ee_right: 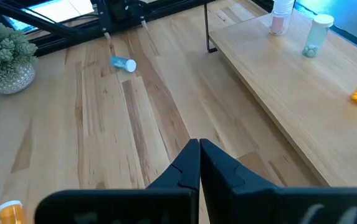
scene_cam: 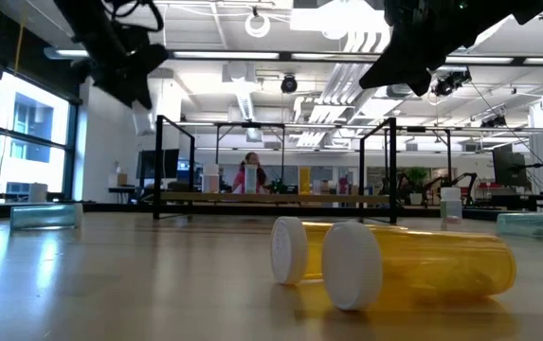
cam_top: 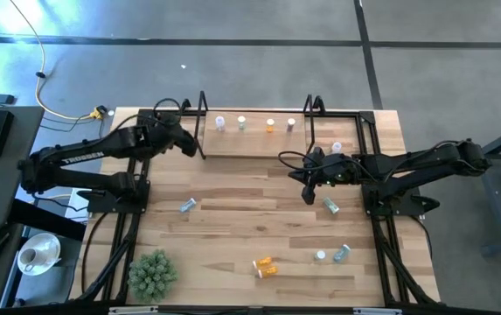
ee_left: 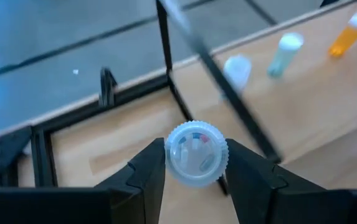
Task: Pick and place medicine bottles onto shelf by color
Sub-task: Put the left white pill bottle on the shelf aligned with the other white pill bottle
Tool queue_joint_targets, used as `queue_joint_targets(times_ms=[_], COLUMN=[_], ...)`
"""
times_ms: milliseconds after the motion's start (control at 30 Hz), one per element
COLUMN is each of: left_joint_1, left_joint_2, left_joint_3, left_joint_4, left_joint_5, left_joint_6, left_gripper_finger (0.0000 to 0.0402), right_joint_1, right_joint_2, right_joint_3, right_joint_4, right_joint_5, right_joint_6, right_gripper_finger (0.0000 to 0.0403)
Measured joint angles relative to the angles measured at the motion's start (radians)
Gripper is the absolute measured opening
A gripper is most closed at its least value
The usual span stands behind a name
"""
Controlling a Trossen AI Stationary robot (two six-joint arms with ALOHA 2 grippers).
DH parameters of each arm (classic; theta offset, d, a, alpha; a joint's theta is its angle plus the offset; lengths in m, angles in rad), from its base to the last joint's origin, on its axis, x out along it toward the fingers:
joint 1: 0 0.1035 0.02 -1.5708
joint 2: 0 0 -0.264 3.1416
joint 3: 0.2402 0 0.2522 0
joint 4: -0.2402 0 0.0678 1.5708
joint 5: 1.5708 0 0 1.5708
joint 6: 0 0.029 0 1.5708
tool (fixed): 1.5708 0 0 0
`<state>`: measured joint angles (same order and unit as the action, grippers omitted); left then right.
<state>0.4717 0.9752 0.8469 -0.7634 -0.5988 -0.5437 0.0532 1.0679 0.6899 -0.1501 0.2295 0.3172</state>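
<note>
Four medicine bottles already stand upright in a row on the shelf (cam_top: 250,144) as I bring a fifth toward its left end: my left gripper (ee_left: 194,180) has its fingers clamped on a pale, clear-bodied bottle (ee_left: 196,153) with a white cap, held above the shelf's black end frame (cam_top: 202,122). On the board I count a whitish bottle (cam_top: 220,123), a teal one (cam_top: 242,123), an orange one (cam_top: 270,125) and a reddish-purple one (cam_top: 291,124). My right gripper (ee_right: 199,163) hangs with its fingers pressed together, holding nothing, over the tabletop (cam_top: 233,227) just in front of the shelf's right end. Still waiting on the table are a blue-green bottle (cam_top: 187,206) lying on its side left of centre, a teal one (cam_top: 330,206) near the right arm, a pair of orange bottles (cam_top: 266,266) lying together at the front, and two more (cam_top: 321,256) (cam_top: 342,253) to their right; one whitish bottle (cam_top: 337,147) sits by the right frame. A spiky green plant ball (cam_top: 152,272) occupies the front-left corner. I judge these bottles light, rigid plastic, smooth and prone to roll or tip, so I would take each across the body just under the cap, squeeze gently, and set it down square.
</note>
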Motion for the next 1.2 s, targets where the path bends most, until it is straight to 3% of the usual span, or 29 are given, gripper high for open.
queue_joint_targets(times_ms=[367,633,1033,1200], left_joint_1=[0.0,-0.017,-0.068,-0.069], left_joint_2=[0.001,0.017,0.203,0.302], left_joint_3=[0.175,0.229,0.229,0.229], left_joint_4=[-0.002,0.047,0.192,0.184], left_joint_5=[-0.02,-0.017,0.023,0.075], left_joint_6=[0.08,0.096,0.155,0.074], left_gripper_finger=[0.0133,0.0133,0.0133,0.0133], right_joint_1=[0.0,0.0,0.0,0.0], right_joint_2=[0.0,0.0,0.0,0.0], right_joint_3=[0.0,0.0,0.0,0.0], right_joint_4=[-0.001,-0.001,-0.002,-0.003], right_joint_5=[0.0,0.0,0.0,0.0], right_joint_6=[0.0,0.0,-0.002,-0.003], right_gripper_finger=[0.0001,0.0001,0.0001,0.0001])
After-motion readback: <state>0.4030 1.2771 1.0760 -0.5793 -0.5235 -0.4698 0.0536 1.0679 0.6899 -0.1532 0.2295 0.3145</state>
